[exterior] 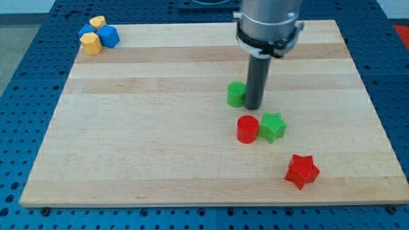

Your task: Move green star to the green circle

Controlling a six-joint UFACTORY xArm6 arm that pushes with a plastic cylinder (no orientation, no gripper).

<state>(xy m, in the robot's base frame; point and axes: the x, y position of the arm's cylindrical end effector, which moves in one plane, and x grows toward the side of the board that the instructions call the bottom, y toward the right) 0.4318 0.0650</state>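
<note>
The green star (pixel 273 126) lies on the wooden board (pixel 160 140), right of centre. The green circle (pixel 236 94) stands just above and left of it. My tip (pixel 253 106) rests on the board right beside the green circle's right side, above the green star and apart from it. A red circle (pixel 247 130) sits against the green star's left side.
A red star (pixel 301 170) lies toward the view's bottom right. At the top left corner sit a blue block (pixel 108 36), a second blue block (pixel 85 30) and two yellow blocks (pixel 91 43) (pixel 97 23) in a cluster.
</note>
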